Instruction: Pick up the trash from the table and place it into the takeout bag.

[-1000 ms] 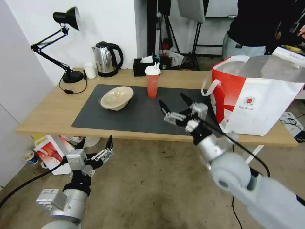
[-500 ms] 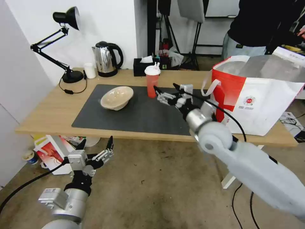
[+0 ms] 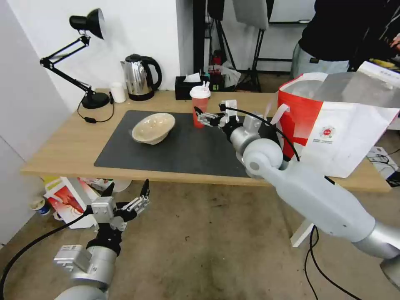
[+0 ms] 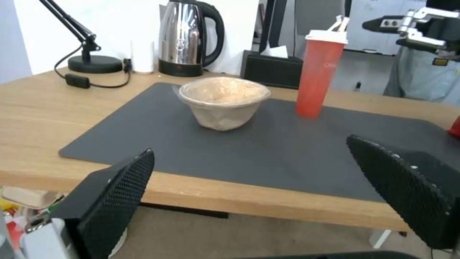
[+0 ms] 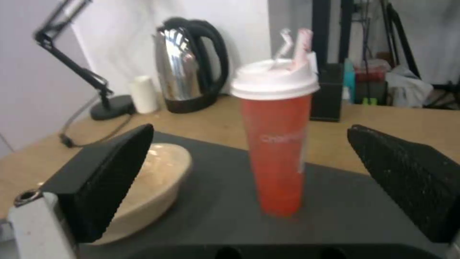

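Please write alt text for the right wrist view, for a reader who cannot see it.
The open right gripper faces an upright red lidded drink cup on the dark grey mat, not touching it. A beige bowl sits beside it; a kettle stands behind.

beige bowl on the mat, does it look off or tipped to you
No. The beige bowl sits upright on the dark mat, its rim about level. The red cup beside it stands upright, lid on, nothing spilled. The right gripper is open beside the cup.
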Controlling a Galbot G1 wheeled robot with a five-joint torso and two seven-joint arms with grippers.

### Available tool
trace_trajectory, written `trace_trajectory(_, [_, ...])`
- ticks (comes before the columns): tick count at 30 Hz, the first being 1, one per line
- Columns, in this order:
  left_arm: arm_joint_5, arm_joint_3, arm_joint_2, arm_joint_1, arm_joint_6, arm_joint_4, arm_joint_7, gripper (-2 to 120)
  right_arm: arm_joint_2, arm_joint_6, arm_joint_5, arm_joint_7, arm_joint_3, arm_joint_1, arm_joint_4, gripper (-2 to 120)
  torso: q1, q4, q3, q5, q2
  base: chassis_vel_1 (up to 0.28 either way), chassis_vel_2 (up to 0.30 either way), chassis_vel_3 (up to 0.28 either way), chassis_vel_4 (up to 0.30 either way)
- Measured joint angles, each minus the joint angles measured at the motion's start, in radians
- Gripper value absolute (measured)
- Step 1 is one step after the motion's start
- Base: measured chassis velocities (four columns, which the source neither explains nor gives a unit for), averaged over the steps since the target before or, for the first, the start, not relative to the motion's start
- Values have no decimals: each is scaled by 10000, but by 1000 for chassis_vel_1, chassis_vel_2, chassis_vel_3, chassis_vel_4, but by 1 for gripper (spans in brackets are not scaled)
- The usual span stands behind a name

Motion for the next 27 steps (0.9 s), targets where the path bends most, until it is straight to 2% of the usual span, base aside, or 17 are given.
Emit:
trace_trajectory(11, [-6, 109, 20, -128, 175, 84, 1, 100, 319, -536, 193, -50, -180, 584, -1092, 100, -1, -1, 0, -1, 0, 0, 0, 0, 0])
trace_trajectory(22, [-35, 154, 12, -185, 205, 154, 5, 100, 1713, -681, 216, -505, -235, 1299, -3236, 100, -1, 1, 0, -2, 0, 0, 0, 0, 0])
trace_trajectory(27, [-35, 155, 22, -180, 205, 155, 6, 100, 2082, -682, 160, -773, -275, 1583, -4112, 100, -1, -1, 0, -1, 0, 0, 0, 0, 0])
